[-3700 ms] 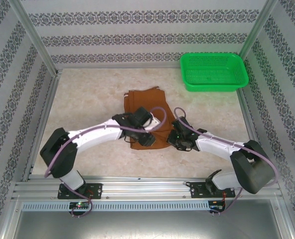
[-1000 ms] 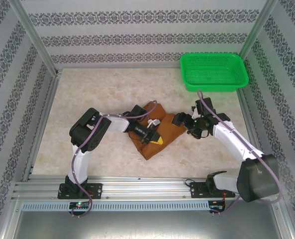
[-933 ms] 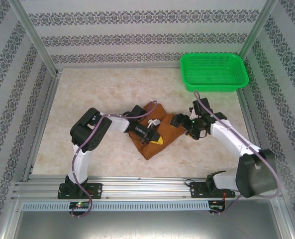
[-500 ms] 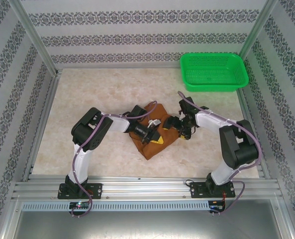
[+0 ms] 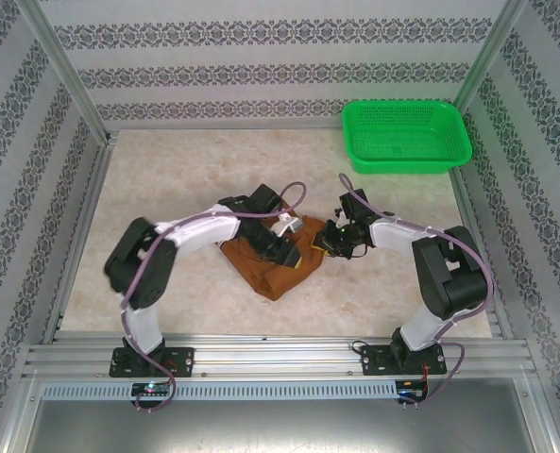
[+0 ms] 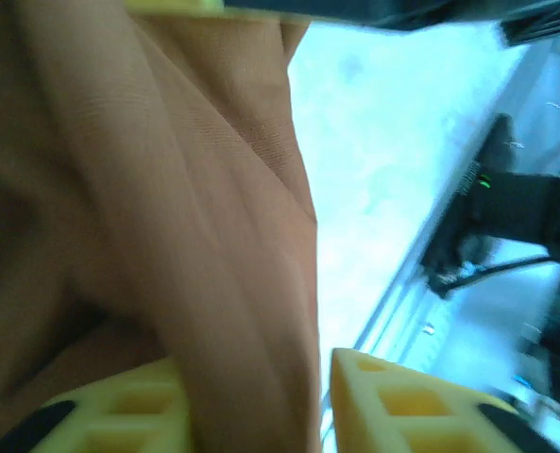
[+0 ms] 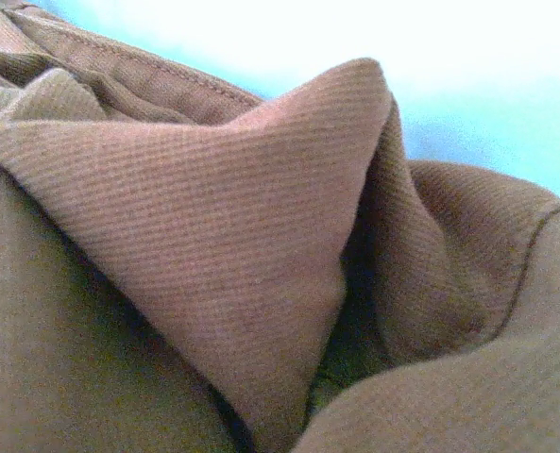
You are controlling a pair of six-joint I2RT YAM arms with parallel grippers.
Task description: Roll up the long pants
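The long pants [image 5: 268,267] lie as a bunched rust-brown bundle in the middle of the table. My left gripper [image 5: 285,247] sits on top of the bundle. In the left wrist view its yellow fingers [image 6: 393,401] stand either side of a thick fold of the pants [image 6: 166,189], and the left gripper [image 6: 253,366] is partly open around that fold. My right gripper [image 5: 326,241] is at the bundle's right edge. In the right wrist view, ribbed brown folds of the pants [image 7: 213,245] hide the fingers.
A green plastic basket [image 5: 407,137] stands at the back right. The beige table [image 5: 157,179] is walled by patterned panels and a metal frame. The front rail and an arm base [image 6: 506,208] lie beyond the cloth.
The right arm moved a little and its gripper now touches the pants' right edge. The left arm shifted, and the bundle was pulled slightly left and bunched tighter.
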